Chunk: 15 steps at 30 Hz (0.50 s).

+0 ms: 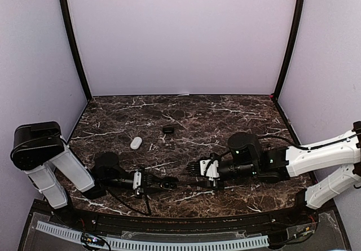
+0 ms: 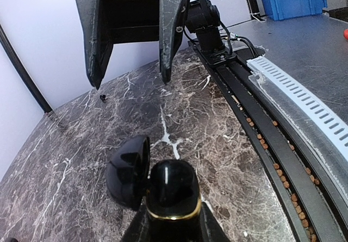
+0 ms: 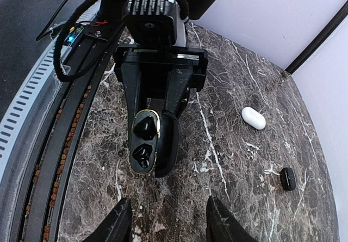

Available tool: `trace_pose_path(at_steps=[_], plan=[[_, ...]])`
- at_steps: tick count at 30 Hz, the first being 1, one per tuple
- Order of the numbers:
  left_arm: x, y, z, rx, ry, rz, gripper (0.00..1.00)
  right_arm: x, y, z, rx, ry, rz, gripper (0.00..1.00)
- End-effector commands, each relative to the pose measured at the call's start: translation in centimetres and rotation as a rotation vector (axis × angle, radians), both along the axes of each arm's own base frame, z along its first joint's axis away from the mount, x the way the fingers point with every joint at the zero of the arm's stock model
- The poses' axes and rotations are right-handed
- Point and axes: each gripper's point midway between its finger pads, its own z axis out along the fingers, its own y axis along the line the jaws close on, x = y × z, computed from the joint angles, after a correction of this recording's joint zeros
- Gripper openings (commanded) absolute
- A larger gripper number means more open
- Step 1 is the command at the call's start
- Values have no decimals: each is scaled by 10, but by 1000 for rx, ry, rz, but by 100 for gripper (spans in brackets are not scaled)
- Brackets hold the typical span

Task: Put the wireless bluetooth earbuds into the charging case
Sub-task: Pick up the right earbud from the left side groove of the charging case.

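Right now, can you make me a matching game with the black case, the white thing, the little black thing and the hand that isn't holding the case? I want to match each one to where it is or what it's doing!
Things:
1. black charging case
2. white pebble-shaped piece
3. small black piece
4. right hand

Places or states:
A. lying on the table, nearest the back wall
B. gripped in the left hand, lid open
C. fingers apart, pointing at the case
D. lying on the table, left of the small black piece

Pairs: 1-B, 2-D, 3-A, 4-C
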Motion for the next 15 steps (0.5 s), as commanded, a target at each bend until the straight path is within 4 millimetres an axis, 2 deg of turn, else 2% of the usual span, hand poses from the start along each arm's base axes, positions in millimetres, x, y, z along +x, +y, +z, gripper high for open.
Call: trace_pose_path(at_steps=[1,6,15], plan=[[3,1,-4,8,1,10,9,-2,9,13,19,-46,15,44],[5,0,-5,12,-11,15,9,-9,14,18,24,-46,52,41],[13,-6,-14,74,26,37,9,-18,24,11,-18,-56,102,35]])
